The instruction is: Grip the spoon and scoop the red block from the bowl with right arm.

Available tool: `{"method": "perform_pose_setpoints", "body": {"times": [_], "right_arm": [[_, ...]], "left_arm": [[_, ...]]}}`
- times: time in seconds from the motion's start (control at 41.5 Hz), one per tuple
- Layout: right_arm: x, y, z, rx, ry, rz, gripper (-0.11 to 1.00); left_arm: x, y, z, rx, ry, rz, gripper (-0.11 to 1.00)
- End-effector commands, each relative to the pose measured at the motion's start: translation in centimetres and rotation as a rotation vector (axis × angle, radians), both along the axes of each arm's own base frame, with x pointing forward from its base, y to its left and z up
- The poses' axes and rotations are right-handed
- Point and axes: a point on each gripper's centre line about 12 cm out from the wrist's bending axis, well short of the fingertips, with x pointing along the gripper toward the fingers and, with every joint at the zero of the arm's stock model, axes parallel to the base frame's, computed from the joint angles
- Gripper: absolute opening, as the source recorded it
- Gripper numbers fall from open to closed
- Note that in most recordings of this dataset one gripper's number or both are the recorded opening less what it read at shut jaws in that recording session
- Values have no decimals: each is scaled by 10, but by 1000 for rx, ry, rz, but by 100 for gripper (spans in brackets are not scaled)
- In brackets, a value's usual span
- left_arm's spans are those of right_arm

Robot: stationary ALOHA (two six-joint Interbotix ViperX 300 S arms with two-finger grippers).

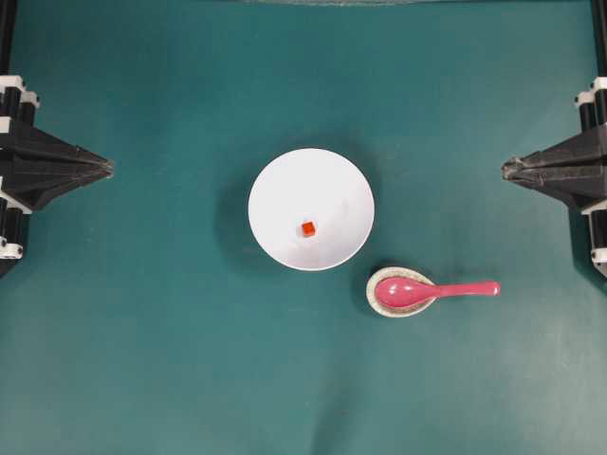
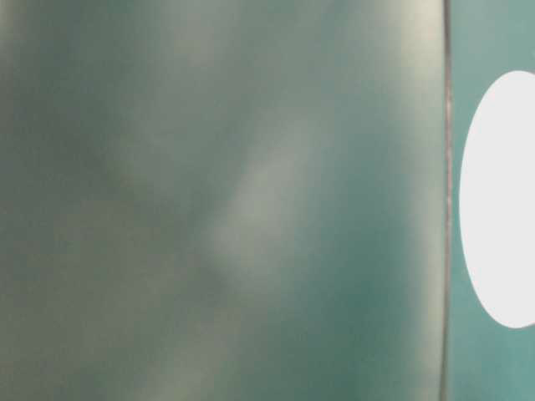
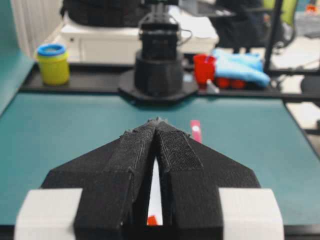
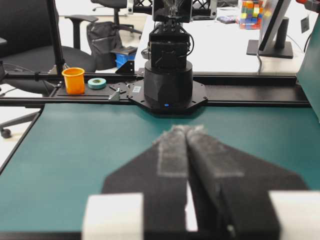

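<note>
Spoon (image 1: pixel 432 291) lies left-right, handle pointing right, scoop resting in small speckled dish (image 1: pixel 394 301) just right-near of bowl (image 1: pixel 285 190). Red block (image 1: pixel 308 228) in bowl. Right claw (image 1: pixel 507 171) closed, empty; left claw (image 1: pixel 107 169) closed.

Two black arms with wedge-shaped grippers

Left gripper (image 1: pixel 106 169) and right gripper (image 1: pixel 507 170) are matte black triangles tapering to a point, in the overhead view at 9 and 3 o'clock; each has two rough-textured fingers (image 3: pixel 176 150) meeting along a thin central seam. White brackets (image 3: pixel 249 212) flank each wedge at its wide end, at 7 and 5 o'clock in the wrist views. Behind the wedges in the overhead view run black cylindrical segments banded in white (image 1: pixel 13 97). At 12 o'clock each wrist view shows the opposite arm's round black base (image 4: pixel 168 82) on a flat black plate, carrying a boxy black shoulder with thin cables.
</note>
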Motion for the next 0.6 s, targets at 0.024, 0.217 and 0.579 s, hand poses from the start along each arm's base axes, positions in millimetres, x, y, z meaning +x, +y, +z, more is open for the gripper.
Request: {"method": "perform_pose_setpoints", "body": {"times": [0.024, 0.217, 0.579], "right_arm": [[5, 0, 4, 0, 11, 0, 0], [12, 0, -1, 1, 71, 0, 0], [15, 0, 3, 55, 69, -3, 0]], "left_arm": [[4, 0, 9, 8, 26, -1, 0], [5, 0, 8, 9, 55, -1, 0], [5, 0, -1, 6, 133, 0, 0]]}}
